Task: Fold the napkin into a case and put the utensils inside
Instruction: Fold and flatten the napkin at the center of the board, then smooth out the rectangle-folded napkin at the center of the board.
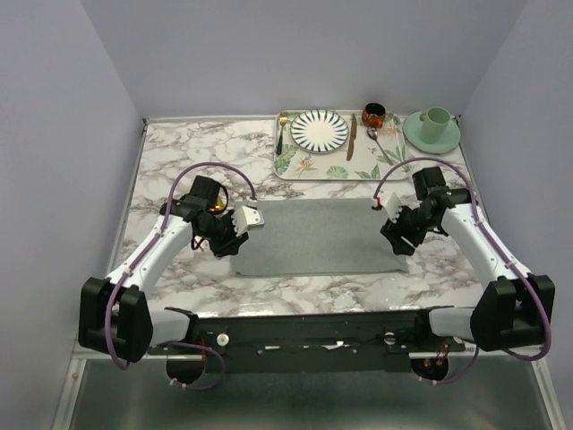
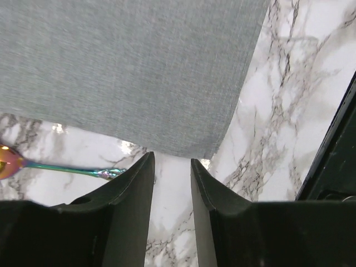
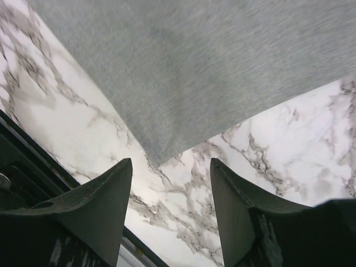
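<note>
Top external shows the plain grey cloth napkin (image 1: 313, 237) flat on the marble tabletop (image 1: 161, 170) between both arms. Left gripper (image 1: 253, 218) gapes narrowly, right gripper (image 1: 391, 208) wider; neither holds anything.

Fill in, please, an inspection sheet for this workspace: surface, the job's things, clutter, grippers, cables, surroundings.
Surface: marble table, no spill seen.
Job's things: grey napkin lies flat as a wide rectangle, not held; gold-bowl spoon on the table beside its left edge; pink fork not seen.
Clutter: leaf tray at the back with striped plate, dark-handled fork and knife; green cup beside it.
Grippers: left gripper and right gripper, fingers apart, empty, each at a napkin corner.
Cables: purple cables loop over both arms.
Surroundings: plain lilac walls; nothing else seen.
</note>
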Controlling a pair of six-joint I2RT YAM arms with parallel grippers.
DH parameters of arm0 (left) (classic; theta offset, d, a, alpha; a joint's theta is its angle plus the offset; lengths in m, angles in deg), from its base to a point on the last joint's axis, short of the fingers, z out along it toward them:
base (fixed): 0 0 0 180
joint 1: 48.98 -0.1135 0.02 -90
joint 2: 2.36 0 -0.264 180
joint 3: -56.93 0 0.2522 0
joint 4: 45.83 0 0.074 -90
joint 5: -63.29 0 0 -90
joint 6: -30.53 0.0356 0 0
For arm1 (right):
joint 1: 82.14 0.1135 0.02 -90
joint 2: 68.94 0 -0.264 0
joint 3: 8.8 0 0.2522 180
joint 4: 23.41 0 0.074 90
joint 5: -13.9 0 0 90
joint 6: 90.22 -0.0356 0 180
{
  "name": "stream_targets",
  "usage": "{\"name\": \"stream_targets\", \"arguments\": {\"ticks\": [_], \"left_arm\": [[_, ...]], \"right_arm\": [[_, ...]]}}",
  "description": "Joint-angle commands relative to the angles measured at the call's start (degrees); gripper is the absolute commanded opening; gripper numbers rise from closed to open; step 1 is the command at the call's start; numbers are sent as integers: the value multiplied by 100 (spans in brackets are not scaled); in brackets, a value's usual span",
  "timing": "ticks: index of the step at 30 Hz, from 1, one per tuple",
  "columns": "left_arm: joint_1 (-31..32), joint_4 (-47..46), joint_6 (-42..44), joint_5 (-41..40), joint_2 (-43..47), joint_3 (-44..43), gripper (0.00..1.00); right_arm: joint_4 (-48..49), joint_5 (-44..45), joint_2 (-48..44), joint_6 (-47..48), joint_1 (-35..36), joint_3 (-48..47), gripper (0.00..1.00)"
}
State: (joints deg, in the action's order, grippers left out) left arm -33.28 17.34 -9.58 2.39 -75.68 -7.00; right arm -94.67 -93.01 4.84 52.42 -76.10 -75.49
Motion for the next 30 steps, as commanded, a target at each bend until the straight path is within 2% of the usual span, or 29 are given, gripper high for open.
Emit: {"name": "stream_targets", "arguments": {"ticks": [1,5,11,16,23,27,30], "left_arm": [[47,-54,-470,420,55,-203,43],[249,-439,-822,290,-384,-116,38],[530,-748,-1069,-149,-648,262,35],[565,-810,-955,-528,-833,728,34],[565,-898,-823,-1073,-1246,939,33],[565,-556,-753,-995,-948,624,33],[557,-230,-779,-617,-448,194,35]], "right_arm": [[-254,-577,452,-675,2,-665,63],[27,-499,1129,-957,2,-877,49],[440,-86,1736,-1063,11,-597,39],[949,424,1780,-844,11,299,37],[1205,1013,1526,-615,11,1003,37],[1022,1216,1157,-588,-7,951,38],[522,771,840,-754,-86,355,38]]}}
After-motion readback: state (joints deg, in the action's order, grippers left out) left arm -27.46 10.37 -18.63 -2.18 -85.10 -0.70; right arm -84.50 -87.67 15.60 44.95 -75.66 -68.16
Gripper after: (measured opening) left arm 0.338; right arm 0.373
